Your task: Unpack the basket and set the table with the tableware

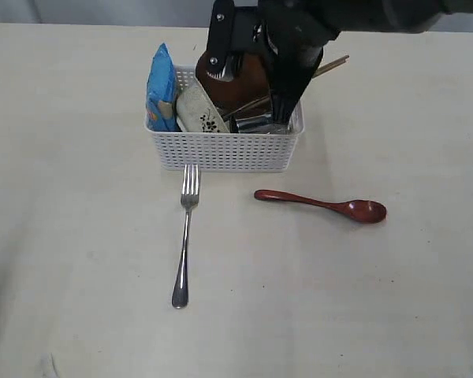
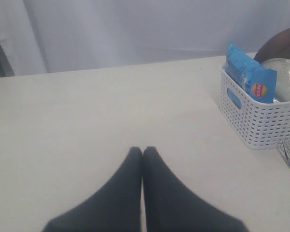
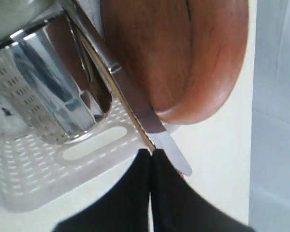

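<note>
- Now left tool hangs clenched, empty, over pale cream desk.
- right tool is clenched beside steel knife in white plastic lattice basket.

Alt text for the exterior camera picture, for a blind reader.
A black robot arm reaches into a white basket holding a blue chip bag, floral bowl, brown plate and steel cup. On the pale table in front lie a fork and a red spoon.

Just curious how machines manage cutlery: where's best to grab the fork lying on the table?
Probably mid-handle, straight down from above, pinching across its narrow width: the fork lies flat on the table, handle clear of the basket.
</note>
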Robot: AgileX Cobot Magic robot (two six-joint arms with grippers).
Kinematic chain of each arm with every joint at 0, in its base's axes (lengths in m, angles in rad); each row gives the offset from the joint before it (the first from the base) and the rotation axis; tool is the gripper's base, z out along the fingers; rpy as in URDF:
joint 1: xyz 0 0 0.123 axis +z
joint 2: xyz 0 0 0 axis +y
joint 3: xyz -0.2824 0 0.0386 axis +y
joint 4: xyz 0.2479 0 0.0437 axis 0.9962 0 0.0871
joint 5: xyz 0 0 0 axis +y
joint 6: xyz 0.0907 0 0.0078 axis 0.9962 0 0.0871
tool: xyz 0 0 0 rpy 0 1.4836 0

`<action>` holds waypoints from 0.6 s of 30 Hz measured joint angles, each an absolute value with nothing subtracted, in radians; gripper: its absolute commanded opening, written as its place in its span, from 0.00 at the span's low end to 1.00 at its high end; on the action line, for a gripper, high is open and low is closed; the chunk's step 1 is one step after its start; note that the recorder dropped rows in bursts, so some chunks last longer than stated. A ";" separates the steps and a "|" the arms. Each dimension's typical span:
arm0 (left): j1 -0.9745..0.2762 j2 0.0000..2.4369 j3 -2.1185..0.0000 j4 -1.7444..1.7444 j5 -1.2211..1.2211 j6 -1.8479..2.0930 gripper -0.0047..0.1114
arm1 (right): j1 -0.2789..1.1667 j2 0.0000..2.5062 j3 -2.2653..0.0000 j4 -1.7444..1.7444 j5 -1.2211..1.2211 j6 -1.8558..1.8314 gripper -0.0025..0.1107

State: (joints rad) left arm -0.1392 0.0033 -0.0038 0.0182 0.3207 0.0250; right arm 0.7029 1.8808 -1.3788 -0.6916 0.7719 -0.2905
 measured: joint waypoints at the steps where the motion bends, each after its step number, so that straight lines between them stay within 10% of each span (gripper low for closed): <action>1: -0.139 0.003 -0.004 0.018 0.321 0.025 0.04 | 0.703 1.872 -1.379 -0.677 0.770 -0.302 0.09; 7: -0.139 0.003 -0.004 0.018 0.321 0.025 0.04 | 0.676 1.870 -1.379 -0.669 0.844 -0.349 0.56; 18: -0.139 0.003 -0.004 0.018 0.321 0.025 0.04 | 0.672 1.924 -1.377 -0.662 0.804 -0.359 0.55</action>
